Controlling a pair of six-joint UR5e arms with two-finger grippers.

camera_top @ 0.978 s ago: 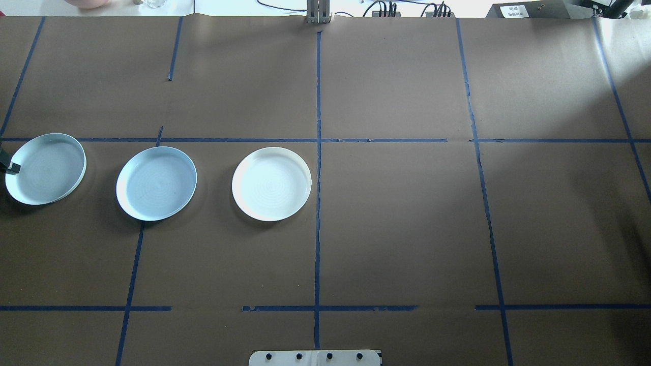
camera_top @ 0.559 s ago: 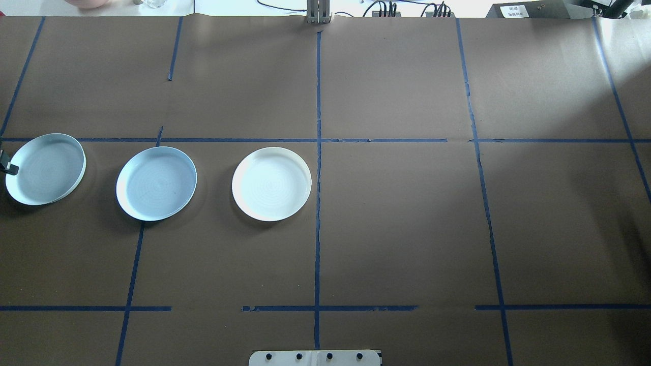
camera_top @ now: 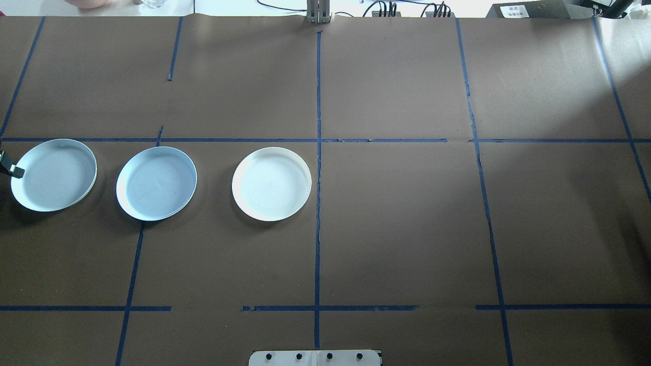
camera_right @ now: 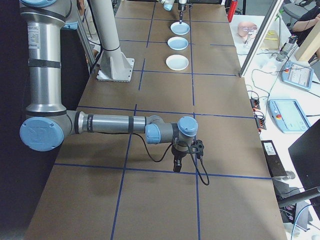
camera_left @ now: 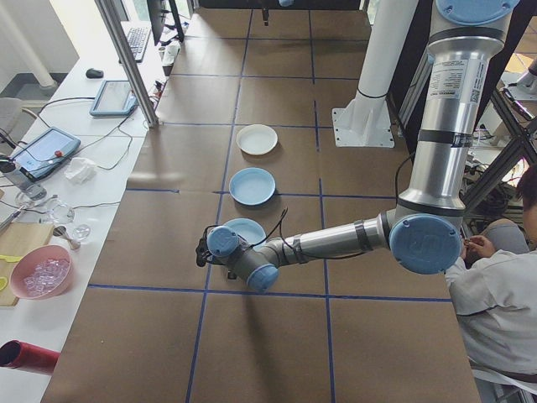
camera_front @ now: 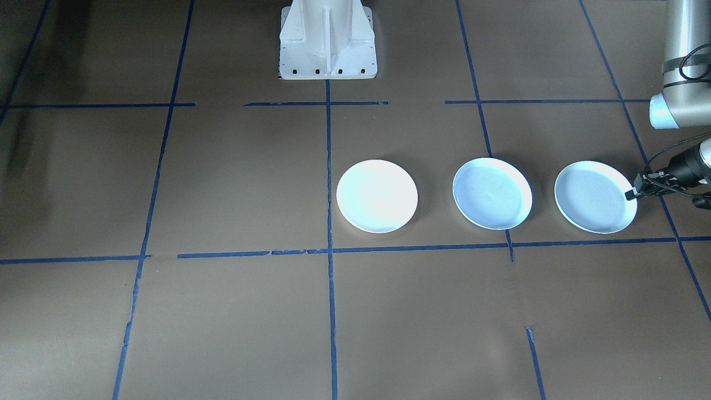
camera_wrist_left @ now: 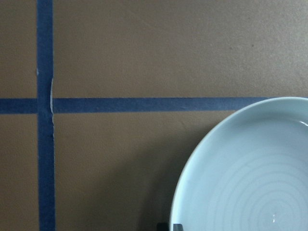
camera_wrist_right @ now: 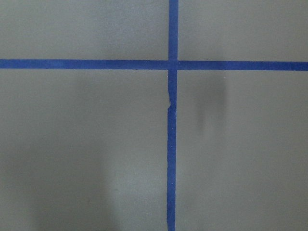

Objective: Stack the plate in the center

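Three plates lie in a row on the brown table: a white plate [camera_top: 271, 184] nearest the centre line, a pale blue plate [camera_top: 156, 183] beside it, and an outer pale blue plate [camera_top: 53, 175] at the far left. My left gripper [camera_top: 15, 171] is shut on the outer plate's outer rim, also seen in the front view as the left gripper [camera_front: 632, 194] on the outer plate [camera_front: 594, 196]. The left wrist view shows that plate [camera_wrist_left: 250, 178] at lower right. My right gripper [camera_right: 177, 167] hovers over bare table far from the plates; I cannot tell whether it is open or shut.
Blue tape lines [camera_top: 318, 152] divide the brown table into squares. The robot's white base [camera_front: 328, 41] stands at the table's near-side middle. A side bench with tablets and a pink bowl [camera_left: 40, 273] runs along the far edge. A seated person [camera_left: 503, 294] is beside the left arm.
The outer blue plate has shifted right, toward the middle blue plate, together with my left gripper, and now looks slightly larger. The other two plates have not moved.
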